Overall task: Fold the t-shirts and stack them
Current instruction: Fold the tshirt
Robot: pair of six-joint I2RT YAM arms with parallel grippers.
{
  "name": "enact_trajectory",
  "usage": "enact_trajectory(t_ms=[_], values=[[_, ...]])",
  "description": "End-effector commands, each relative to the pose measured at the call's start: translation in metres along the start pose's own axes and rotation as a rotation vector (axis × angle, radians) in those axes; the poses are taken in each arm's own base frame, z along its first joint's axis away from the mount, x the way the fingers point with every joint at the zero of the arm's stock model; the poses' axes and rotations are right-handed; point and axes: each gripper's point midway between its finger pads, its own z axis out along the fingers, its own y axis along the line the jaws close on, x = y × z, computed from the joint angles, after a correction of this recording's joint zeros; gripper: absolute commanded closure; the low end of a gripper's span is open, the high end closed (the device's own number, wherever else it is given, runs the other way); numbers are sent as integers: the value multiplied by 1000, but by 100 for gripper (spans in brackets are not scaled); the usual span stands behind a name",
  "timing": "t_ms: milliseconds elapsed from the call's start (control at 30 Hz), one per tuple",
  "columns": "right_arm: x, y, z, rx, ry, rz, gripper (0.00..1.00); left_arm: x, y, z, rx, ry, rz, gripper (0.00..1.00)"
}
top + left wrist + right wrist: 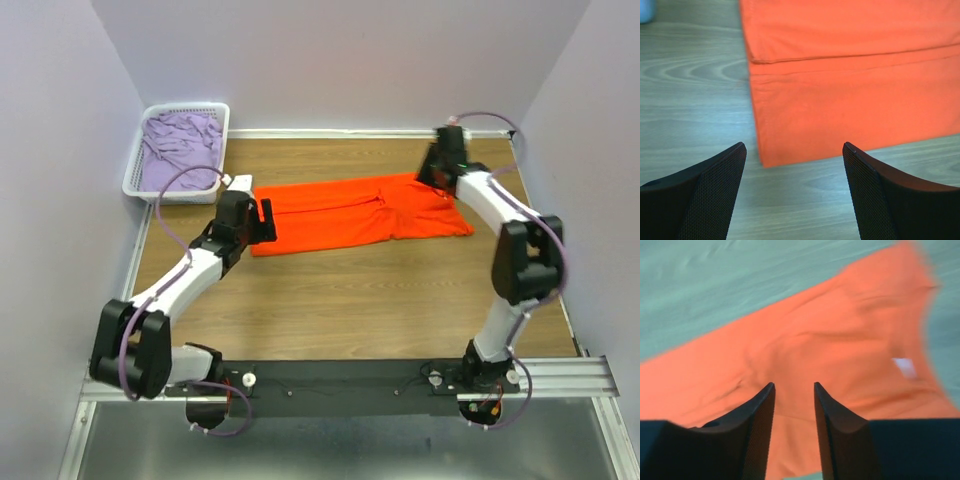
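A surface stretches away from two arm bases bolted side by side at its near edge. In the far left corner stands a basket, with a bundled shirt lying inside it. A flat shirt is spread on the surface behind the middle, running left to right, to the right of the basket and apart from it. The left hand sits just beside the flat shirt's left edge; from the left wrist, a corner of the cloth lies ahead, between its fingers. The right hand is over the flat shirt's far right end, with cloth below it and beyond.
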Motion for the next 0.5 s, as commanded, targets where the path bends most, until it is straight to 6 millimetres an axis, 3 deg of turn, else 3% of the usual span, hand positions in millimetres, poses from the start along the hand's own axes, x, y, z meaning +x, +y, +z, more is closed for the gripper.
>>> enact_trajectory(t_ms=[0, 100, 200, 267, 400, 467], values=[[-2, -57, -18, -31, 24, 260, 57, 13, -28, 18, 102, 113, -10, 14], [11, -102, -25, -20, 43, 370, 58, 26, -38, 34, 126, 199, 7, 16], [24, -129, -27, -20, 55, 461, 62, 43, -39, 49, 123, 285, 25, 16], [34, -143, -25, -17, 58, 515, 63, 60, -36, 62, 108, 354, 41, 17], [60, -158, -21, -9, 96, 581, 64, 72, -32, 69, 79, 425, 56, 17], [71, -172, -20, 26, 106, 626, 64, 89, -26, 69, 61, 488, 63, 17]])
